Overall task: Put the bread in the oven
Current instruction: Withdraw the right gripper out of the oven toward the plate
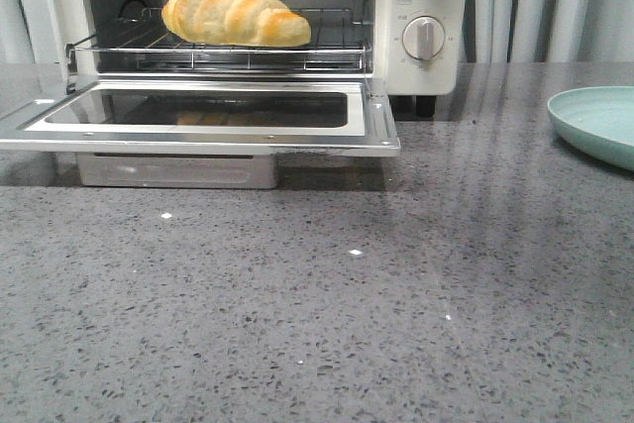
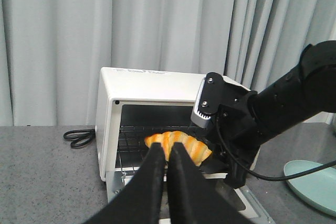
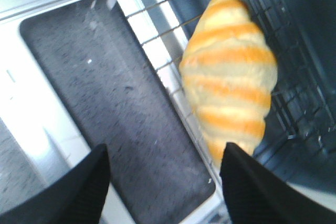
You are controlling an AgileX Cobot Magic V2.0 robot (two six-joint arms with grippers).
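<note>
The bread (image 1: 236, 13), a golden ridged roll, lies on the wire rack (image 1: 337, 52) inside the cream-white oven (image 1: 426, 7), whose glass door (image 1: 198, 134) is dropped open. A dark gripper fingertip shows at the top left of the front view. My right gripper (image 3: 165, 153) is open and empty, hovering over the door glass (image 3: 105, 93), with the bread (image 3: 231, 77) just beyond one fingertip and not touched. My left gripper (image 2: 167, 150) is shut and empty, held back from the oven (image 2: 136, 87). The left wrist view also shows the bread (image 2: 178, 145) and my right arm (image 2: 273, 114) at the oven mouth.
A pale green plate (image 1: 599, 121) sits on the grey speckled counter at the right and also shows in the left wrist view (image 2: 310, 184). A black cord (image 2: 79, 137) lies left of the oven. Curtains hang behind.
</note>
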